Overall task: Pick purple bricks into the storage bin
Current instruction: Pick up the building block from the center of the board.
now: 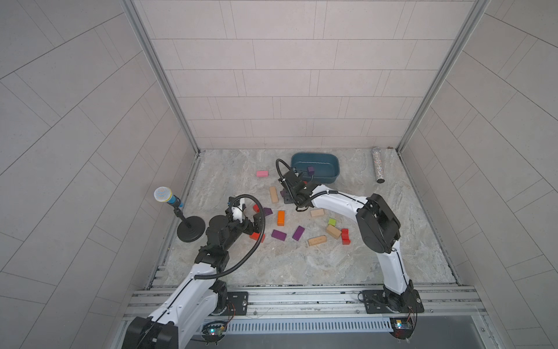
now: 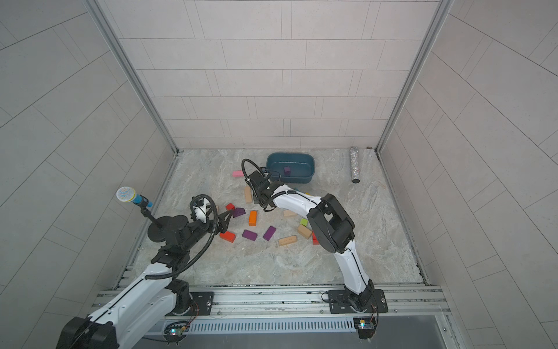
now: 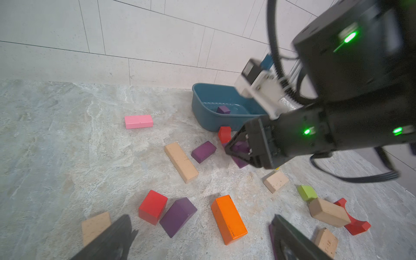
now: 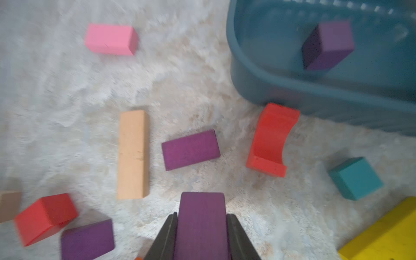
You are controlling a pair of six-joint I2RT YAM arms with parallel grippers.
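1. My right pincer point(image 4: 202, 215) clamps a purple brick point(image 4: 202, 236) down near the surface, short of the storage bin point(image 4: 292, 99). Carried this low, its protruding end could strike the bin's wall.
2. The red arch block point(image 4: 270, 139) beside that wall could get knocked.
3. My left pincer point(image 3: 201, 222) stands wide, empty.

The dark teal storage bin point(image 1: 327, 178) stands upright at the counter's point(image 1: 302, 266) far side, with 1 small purple cube point(image 1: 310, 170) inside. The right claw point(image 4: 202, 215) grips 1 long purple brick point(image 4: 201, 229). 4 more purple ones lie loose: a short brick point(image 4: 191, 149) near the bin, a chunky brick point(image 1: 267, 211), and a flat brick point(image 1: 278, 235) near an angled brick point(image 1: 298, 233).
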